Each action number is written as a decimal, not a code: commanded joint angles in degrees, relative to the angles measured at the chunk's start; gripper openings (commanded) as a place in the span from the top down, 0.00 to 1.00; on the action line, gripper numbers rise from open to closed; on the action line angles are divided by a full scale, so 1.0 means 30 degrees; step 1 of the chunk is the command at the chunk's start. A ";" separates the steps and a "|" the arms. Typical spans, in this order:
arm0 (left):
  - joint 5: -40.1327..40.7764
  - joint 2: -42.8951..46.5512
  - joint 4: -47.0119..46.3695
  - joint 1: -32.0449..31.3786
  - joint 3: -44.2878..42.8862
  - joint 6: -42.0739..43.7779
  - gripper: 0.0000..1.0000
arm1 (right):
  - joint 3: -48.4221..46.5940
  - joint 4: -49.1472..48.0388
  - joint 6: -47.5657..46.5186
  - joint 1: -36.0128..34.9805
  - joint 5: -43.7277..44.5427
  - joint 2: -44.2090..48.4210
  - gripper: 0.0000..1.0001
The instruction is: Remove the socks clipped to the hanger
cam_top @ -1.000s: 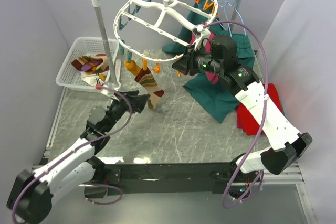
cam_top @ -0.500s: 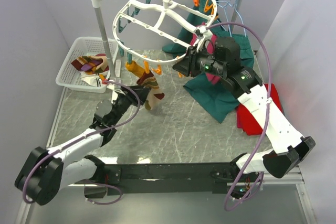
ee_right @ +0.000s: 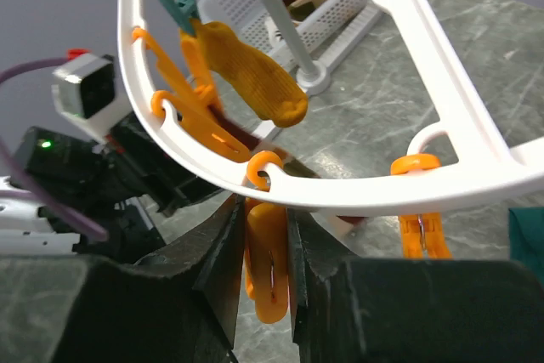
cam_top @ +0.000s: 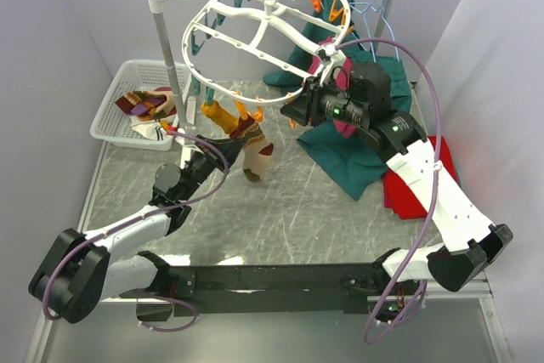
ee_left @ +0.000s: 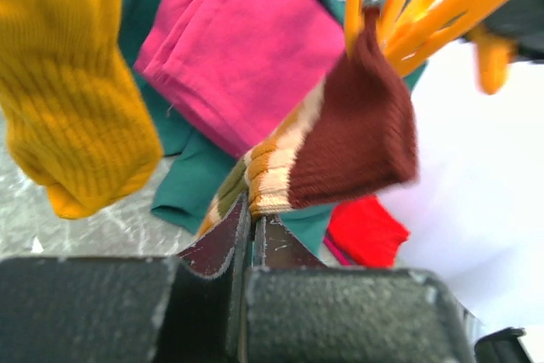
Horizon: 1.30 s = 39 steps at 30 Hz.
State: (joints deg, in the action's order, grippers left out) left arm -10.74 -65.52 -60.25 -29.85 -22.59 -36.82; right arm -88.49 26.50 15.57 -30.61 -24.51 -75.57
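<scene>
The white oval hanger (cam_top: 223, 8) hangs tilted from the pole, its rim (ee_right: 357, 195) close in the right wrist view. A maroon, cream and olive striped sock (cam_top: 256, 147) (ee_left: 353, 138) hangs from an orange clip, and my left gripper (cam_top: 228, 157) (ee_left: 252, 215) is shut on its upper part. A mustard sock (cam_top: 217, 113) (ee_left: 72, 99) (ee_right: 253, 81) hangs beside it. My right gripper (cam_top: 291, 111) (ee_right: 265, 210) is shut on an orange clip (ee_right: 269, 282) under the rim. Other socks (cam_top: 144, 104) lie in the basket.
A white basket (cam_top: 111, 99) sits at the left behind the white pole rack (cam_top: 171, 61). Dark green clothes (cam_top: 344, 159), a pink garment (ee_left: 242, 48) and a red cloth (cam_top: 406, 189) lie at the right. Pale blue wire hangers (cam_top: 375, 8) hang at the pole's right end.
My left gripper reached up to the striped sock and shut on it; the sock has shifted a little right. The right gripper stays on the orange clip.
</scene>
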 commanded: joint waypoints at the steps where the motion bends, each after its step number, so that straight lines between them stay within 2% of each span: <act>1: -0.0784 0.1737 -0.0427 -0.0246 -0.0293 -0.0500 0.99 | -0.0298 0.1737 -0.0327 -0.0517 0.2155 0.0581 0.68; 2: -0.0842 0.1944 -0.0135 -0.0334 -0.0206 -0.0617 0.99 | -0.0415 0.2003 -0.0589 -0.1012 0.2687 0.0494 0.57; 4: -0.0901 0.2616 0.0072 -0.0568 -0.0088 -0.0764 0.99 | -0.0942 0.2560 -0.0737 -0.1484 0.3770 0.0318 0.48; 5: -0.0989 0.2794 0.0276 -0.0685 -0.0029 -0.0996 0.99 | -0.1118 0.3085 -0.0883 -0.1805 0.4878 0.0230 0.38; 7: -0.1252 0.3349 0.0540 -0.0891 -0.0087 -0.1144 0.99 | -0.1470 0.3585 -0.1030 -0.2713 0.6173 0.0229 0.29; 8: -0.1601 0.3526 0.0745 -0.0978 -0.0261 -0.1232 0.99 | -0.1500 0.3675 -0.1205 -0.3035 0.7194 0.0345 0.20; 12: -0.2716 0.4171 0.2529 -0.1097 -0.0731 -0.1408 0.99 | -0.0917 0.3647 -0.1148 -0.4179 0.7877 0.1077 0.11; 13: -0.2921 0.4434 0.2766 -0.1125 -0.0761 -0.1467 0.99 | -0.0653 0.3560 -0.1090 -0.4558 0.7878 0.1311 0.06; 17: -0.3713 0.5284 0.3850 -0.1126 -0.0791 -0.2081 0.99 | 0.1541 0.2420 -0.1031 -0.5586 0.6943 0.2743 0.01; 18: -0.3888 0.5518 0.4113 -0.1126 -0.0791 -0.2199 0.99 | 0.2997 0.2010 -0.1060 -0.5732 0.6563 0.3068 0.00; 22: -0.4182 0.6601 0.4818 -0.1097 -0.0936 -0.2726 0.99 | 0.6842 -0.1496 -0.0507 -0.5939 0.4456 0.4270 0.00; 26: -0.4564 0.6926 0.5286 -0.1126 -0.1229 -0.3194 0.99 | 0.9714 -0.4259 -0.0269 -0.6815 0.4215 0.4390 0.00; 36: -0.4798 0.6927 0.5260 -0.1126 -0.1494 -0.3986 0.99 | 1.2619 -1.1376 0.0492 -0.7140 0.4947 0.3746 0.00; 39: -0.4973 0.6781 0.4996 -0.1126 -0.1581 -0.4250 0.99 | 1.3147 -1.3341 0.0522 -0.7344 0.5734 0.3453 0.03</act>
State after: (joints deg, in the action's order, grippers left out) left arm -24.12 -45.36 -42.76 -33.04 -24.77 -47.83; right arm -50.50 -0.21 16.10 -51.64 -10.13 -64.29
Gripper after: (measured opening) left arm 0.027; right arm 0.982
